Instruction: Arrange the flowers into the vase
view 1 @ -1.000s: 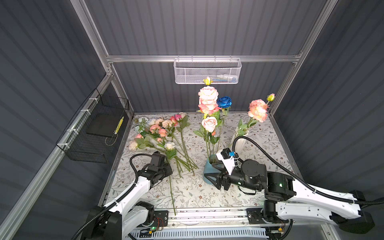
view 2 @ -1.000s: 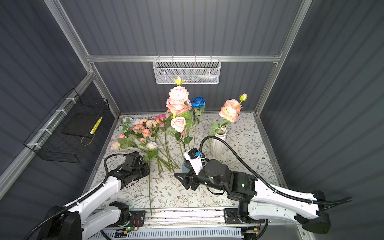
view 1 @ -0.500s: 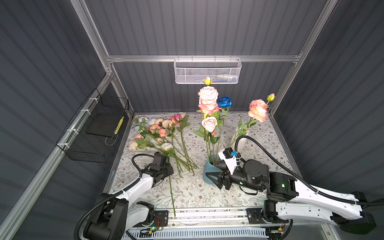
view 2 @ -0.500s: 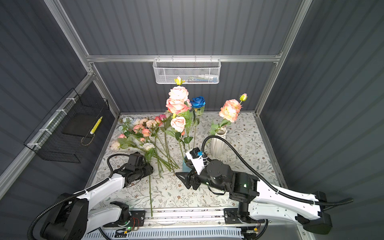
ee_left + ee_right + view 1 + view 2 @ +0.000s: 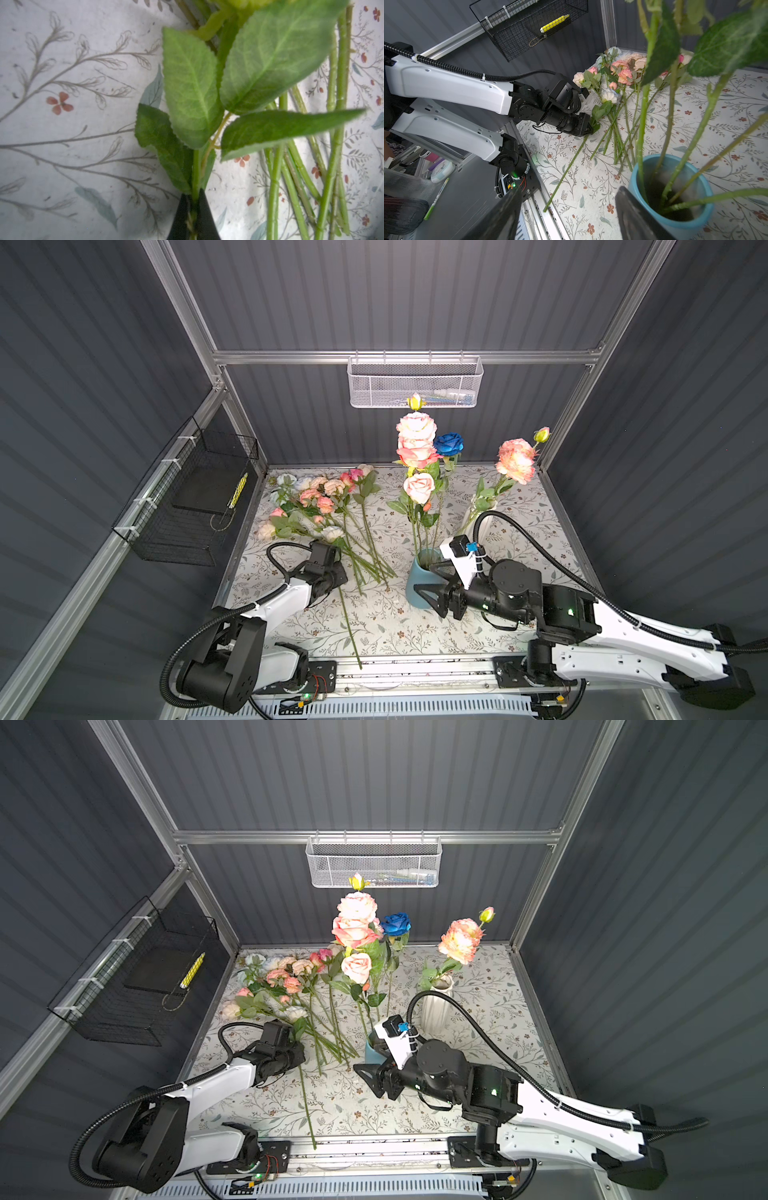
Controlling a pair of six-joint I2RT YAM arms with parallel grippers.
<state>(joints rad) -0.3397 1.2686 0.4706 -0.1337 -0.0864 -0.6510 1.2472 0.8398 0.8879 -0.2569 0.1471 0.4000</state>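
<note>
Beside the flowers [image 5: 320, 497] heaped on the worktop [image 5: 382, 626], we note the left end effector [image 5: 192, 199] re-clamped on one stem [image 5: 349, 622], ready to lift; right end effector [image 5: 569, 209] gapes beside the vase [image 5: 417, 591].

Both top views stare down on the whole table [image 5: 386, 626]. Left wrist sits tight over a stem [image 5: 195, 182]; right wrist peers across the vase [image 5: 679, 227].

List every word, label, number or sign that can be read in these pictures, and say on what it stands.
None can be read.
The yellow tube in the black wire basket shows no legible print.
The items in the white mesh basket are too small to tell.
</note>
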